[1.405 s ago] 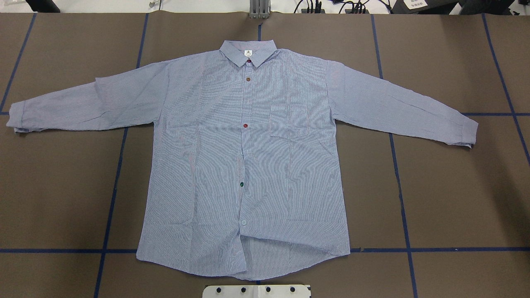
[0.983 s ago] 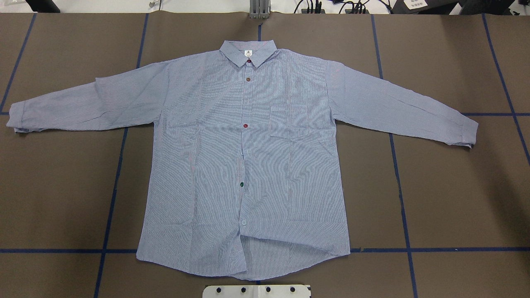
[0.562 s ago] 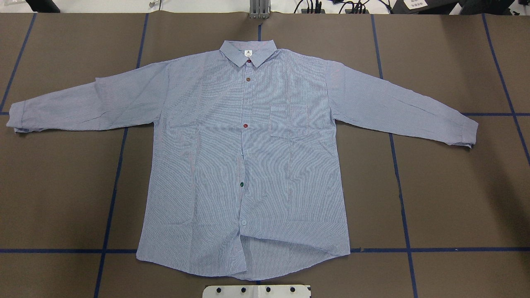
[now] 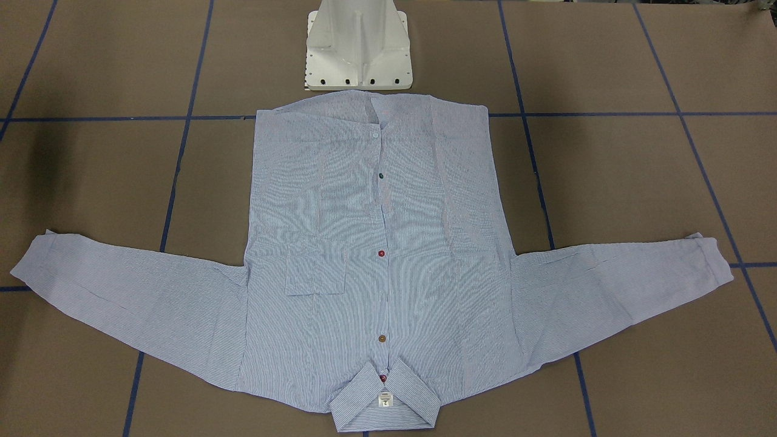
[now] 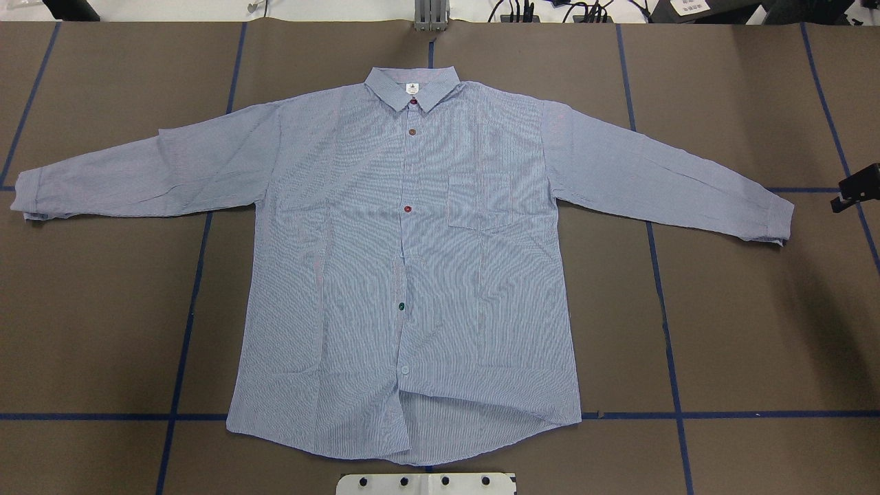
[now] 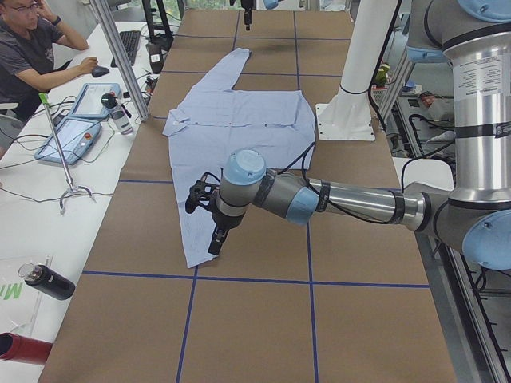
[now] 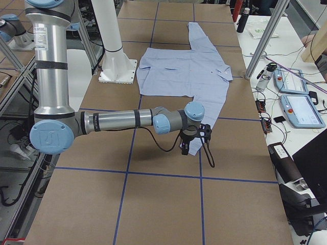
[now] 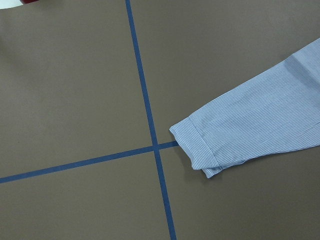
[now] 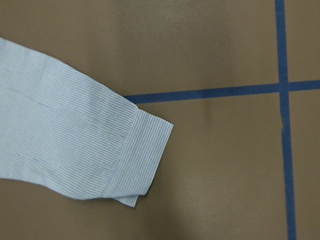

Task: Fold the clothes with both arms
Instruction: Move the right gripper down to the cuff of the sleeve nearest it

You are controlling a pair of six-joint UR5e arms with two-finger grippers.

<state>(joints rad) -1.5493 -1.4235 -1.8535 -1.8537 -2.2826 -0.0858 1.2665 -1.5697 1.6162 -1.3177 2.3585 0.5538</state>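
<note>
1. Lying flat and front up on the bench, the shirt has its hem just in front of the pedestal base. Its collar is at the end farthest from that base, and both sleeves are spread wide to either side of it.
2. No fold shows anywhere in the body, sleeves or collar, so the whole of the folding is judged left to do.
3. The left hand hangs near the left cuff, far out on the base's left. How far open it is cannot be told. Its wrist view shows the cuff lying free on the bench.
4. The right hand hangs near the right cuff, far out on the base's right. Its opening likewise cannot be told, and that cuff also lies free.
5. The likely first step is gripping the cuffs.
</note>
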